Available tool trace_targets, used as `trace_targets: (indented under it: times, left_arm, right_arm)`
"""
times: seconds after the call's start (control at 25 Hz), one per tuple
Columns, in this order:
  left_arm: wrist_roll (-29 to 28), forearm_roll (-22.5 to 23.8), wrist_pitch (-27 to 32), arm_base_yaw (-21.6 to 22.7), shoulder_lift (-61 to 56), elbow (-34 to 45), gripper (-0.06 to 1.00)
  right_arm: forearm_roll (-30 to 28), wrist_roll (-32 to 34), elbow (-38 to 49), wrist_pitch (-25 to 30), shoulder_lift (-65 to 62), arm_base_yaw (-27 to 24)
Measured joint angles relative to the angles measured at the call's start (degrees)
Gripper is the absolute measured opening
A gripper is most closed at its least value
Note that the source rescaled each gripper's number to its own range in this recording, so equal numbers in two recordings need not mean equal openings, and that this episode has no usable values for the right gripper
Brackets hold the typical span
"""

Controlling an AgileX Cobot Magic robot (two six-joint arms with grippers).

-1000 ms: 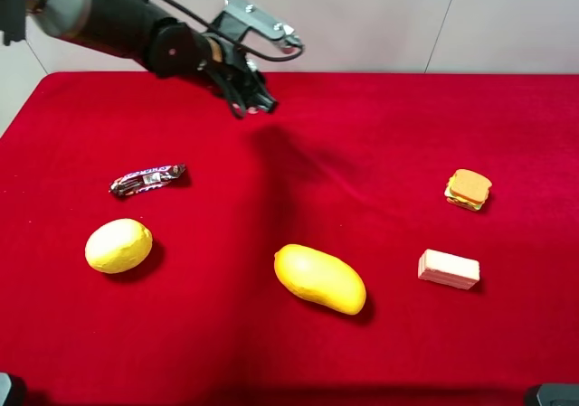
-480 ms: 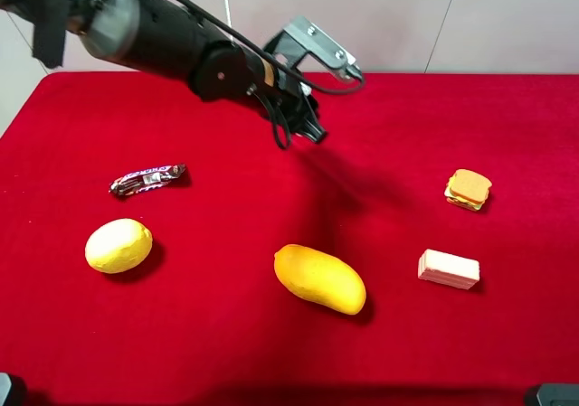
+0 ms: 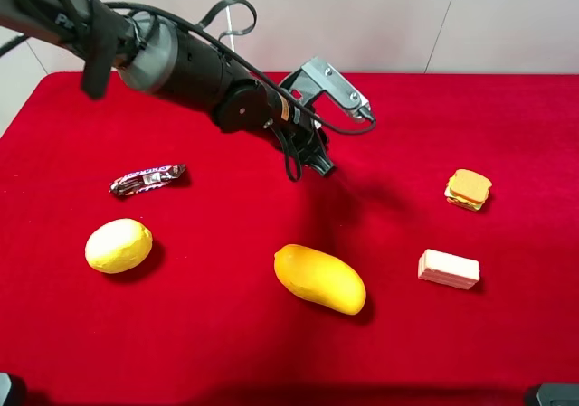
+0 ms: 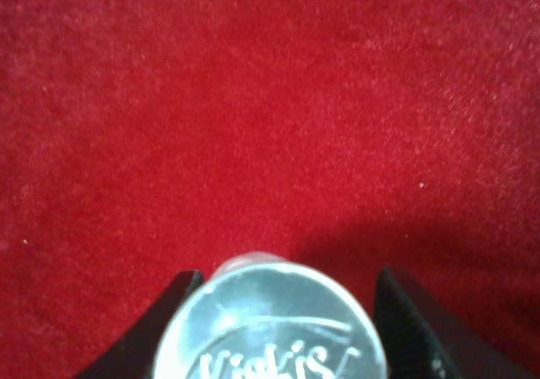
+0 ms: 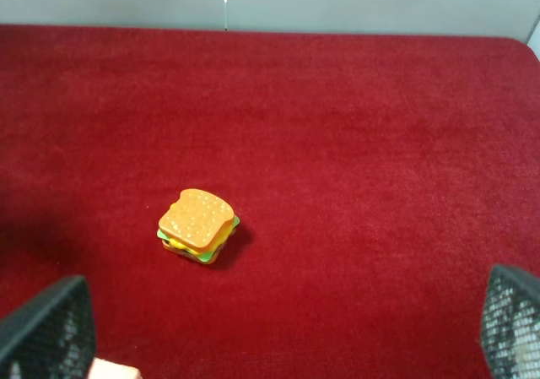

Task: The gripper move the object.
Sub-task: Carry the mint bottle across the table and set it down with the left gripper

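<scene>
Left pincer, just above the centre of the high view, is clamped on the object, a small bottle held between its black jaws. Judging by the shadow on the red worktop, the carrying step is in hand, with the bottle off the cloth. The next move calls for a bare patch, a straight descent so it lands upright, then release. Only its round silver cap with scrawled lettering shows; the contents are hidden. Right pincer gapes wide, empty.
</scene>
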Motion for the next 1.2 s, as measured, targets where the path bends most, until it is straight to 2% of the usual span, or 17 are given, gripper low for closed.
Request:
trace_targets:
  times: [1.2]
  left_arm:
    - [0.0, -0.1, -0.9, 0.0, 1.3, 0.0, 0.0]
  right_arm:
    - [0.0, 0.0, 0.0, -0.1, 0.0, 0.0]
